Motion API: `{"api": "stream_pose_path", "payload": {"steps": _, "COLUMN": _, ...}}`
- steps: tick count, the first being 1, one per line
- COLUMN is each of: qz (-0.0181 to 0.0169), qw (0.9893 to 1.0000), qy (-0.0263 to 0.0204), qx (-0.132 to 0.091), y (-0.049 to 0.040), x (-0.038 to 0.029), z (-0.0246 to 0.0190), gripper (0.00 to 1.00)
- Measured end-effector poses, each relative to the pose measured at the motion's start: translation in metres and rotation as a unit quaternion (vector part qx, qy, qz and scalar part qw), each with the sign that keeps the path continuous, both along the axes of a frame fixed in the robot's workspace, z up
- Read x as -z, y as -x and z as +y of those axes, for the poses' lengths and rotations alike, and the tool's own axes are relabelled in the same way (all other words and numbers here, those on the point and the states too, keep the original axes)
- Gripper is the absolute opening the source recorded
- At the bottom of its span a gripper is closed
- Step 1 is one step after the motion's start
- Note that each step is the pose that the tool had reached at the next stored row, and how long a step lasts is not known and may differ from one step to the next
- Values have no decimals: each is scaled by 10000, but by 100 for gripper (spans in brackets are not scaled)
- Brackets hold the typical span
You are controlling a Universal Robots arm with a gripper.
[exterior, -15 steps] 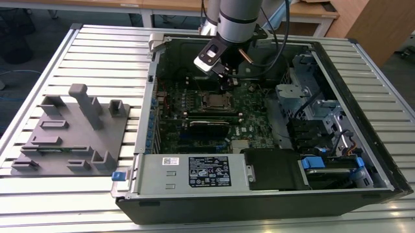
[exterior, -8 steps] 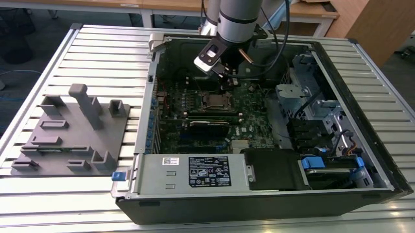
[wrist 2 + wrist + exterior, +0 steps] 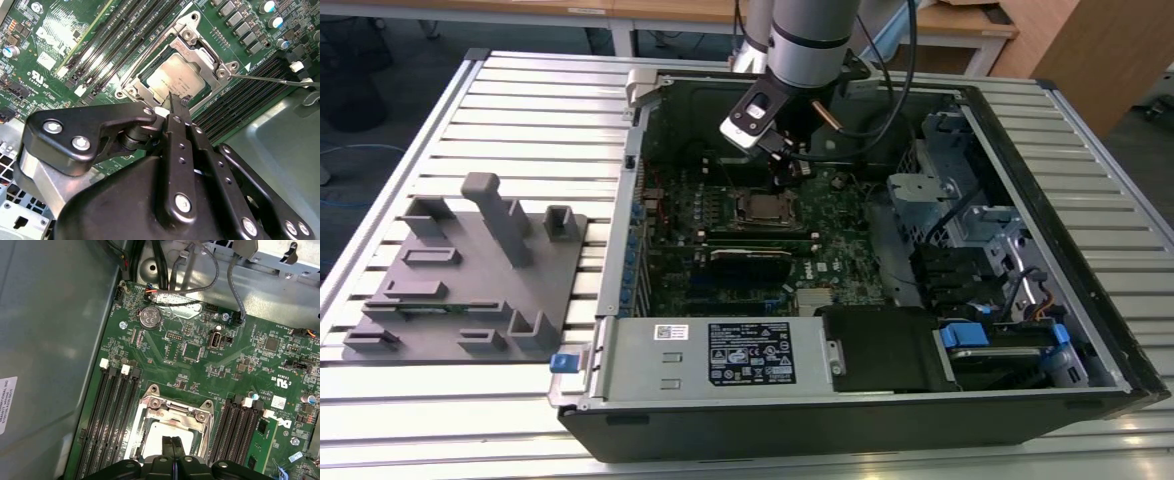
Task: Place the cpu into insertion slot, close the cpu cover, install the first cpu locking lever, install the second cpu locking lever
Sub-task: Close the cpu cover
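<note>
Inside the open computer case, the cpu lies flat in the insertion slot, its dull silver top facing up. The cpu cover, a silvery frame, lies down around it, and the cpu shows through the cut-out of the cpu cover. My gripper hangs just above the chip's edge with its two thin black fingers pressed together and nothing between them. In the exterior view the gripper stands right over the socket. A thin locking lever juts out sideways from the socket corner, away from the frame.
Long black memory slots flank the socket on both sides. Cables run along the case wall. A grey power supply and a drive cage crowd the case. A grey fixture plate lies outside, at the exterior view's left.
</note>
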State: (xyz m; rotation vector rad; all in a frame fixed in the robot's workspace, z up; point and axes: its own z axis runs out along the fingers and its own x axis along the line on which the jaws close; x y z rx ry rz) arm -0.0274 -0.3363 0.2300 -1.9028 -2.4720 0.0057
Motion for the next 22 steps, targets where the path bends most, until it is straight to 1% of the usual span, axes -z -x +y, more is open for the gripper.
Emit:
{"api": "stream_pose_path", "payload": {"steps": 20, "qz": 0, "qw": 10000, "qy": 0, "qx": -26, "y": 0, "x": -3, "z": 0, "gripper": 10}}
{"api": "stream_pose_path", "payload": {"steps": 21, "qz": 0, "qw": 10000, "qy": 0, "qx": -26, "y": 0, "x": -24, "z": 0, "gripper": 10}}
{"api": "stream_pose_path", "payload": {"steps": 22, "qz": 0, "qw": 10000, "qy": 0, "qx": -26, "y": 0, "x": -24, "z": 0, "gripper": 10}}
